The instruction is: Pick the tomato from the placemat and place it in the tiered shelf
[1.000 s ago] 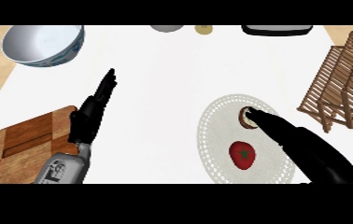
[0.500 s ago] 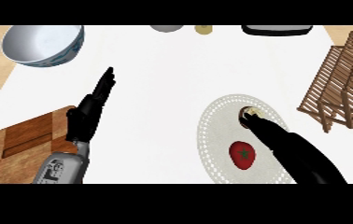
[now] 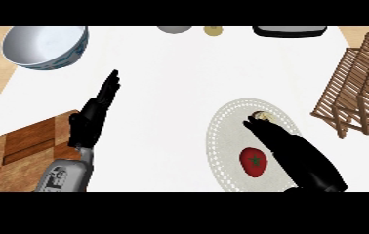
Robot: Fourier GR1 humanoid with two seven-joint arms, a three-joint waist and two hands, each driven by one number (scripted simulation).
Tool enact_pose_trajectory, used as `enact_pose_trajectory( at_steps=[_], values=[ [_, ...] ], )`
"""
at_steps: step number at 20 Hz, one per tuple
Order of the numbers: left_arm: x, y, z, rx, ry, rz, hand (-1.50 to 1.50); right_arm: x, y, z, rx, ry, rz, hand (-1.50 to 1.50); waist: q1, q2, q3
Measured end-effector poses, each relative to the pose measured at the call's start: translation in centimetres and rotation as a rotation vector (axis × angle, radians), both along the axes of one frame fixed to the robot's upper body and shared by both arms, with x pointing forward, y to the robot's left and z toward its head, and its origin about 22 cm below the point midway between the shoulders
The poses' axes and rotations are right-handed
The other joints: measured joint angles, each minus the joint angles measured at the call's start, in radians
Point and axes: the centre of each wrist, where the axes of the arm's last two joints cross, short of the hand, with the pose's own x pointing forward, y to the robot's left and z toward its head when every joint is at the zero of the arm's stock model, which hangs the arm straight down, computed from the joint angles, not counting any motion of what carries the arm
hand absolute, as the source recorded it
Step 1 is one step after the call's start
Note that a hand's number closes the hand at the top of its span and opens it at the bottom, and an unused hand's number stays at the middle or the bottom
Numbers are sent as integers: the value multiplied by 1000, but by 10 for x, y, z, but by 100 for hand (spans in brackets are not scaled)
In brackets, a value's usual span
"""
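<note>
The white counter (image 3: 180, 77) is being looked down on, with a wooden tiered shelf (image 3: 346, 99) standing at its right edge and a large blue-patterned bowl (image 3: 45, 47) at the far left. A wooden cutting board (image 3: 32, 147) is lying at the near left. A round white placemat (image 3: 227, 145) is spread at the near right, well apart from the bowl and just left of the shelf.

The right hand (image 3: 288, 150) is being held over the placemat's right part, its fingers stretched out straight and closed on nothing. Compared with a second ago it has been drawn nearer and slightly leftward, so that it is now lying just beside the tomato (image 3: 254, 160). The tomato is resting on the near part of the placemat, not yet grasped. A small pale object (image 3: 262, 116) is showing at the fingertips; what it is cannot be told. A grasp is judged to be next.

The left hand (image 3: 93, 116) is resting open at the left, fingers straight.
</note>
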Motion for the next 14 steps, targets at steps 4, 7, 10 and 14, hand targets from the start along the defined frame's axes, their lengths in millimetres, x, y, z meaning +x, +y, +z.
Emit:
enact_pose_trajectory(
  at_steps=[4,7,10,14],
  values=[
    [0,-2,-2,-3,5,1,0,7,5,-14,-17,-1,-4,-150,0,0,0],
    [3,1,-3,-1,3,1,0,10,2,-20,-30,1,-10,-150,0,0,0],
    [1,4,-8,1,7,2,0,10,-4,-24,-36,2,-12,-150,0,0,0],
    [-1,9,-2,3,6,-1,0,14,-6,-36,-43,7,-17,-150,0,0,0]
  ],
)
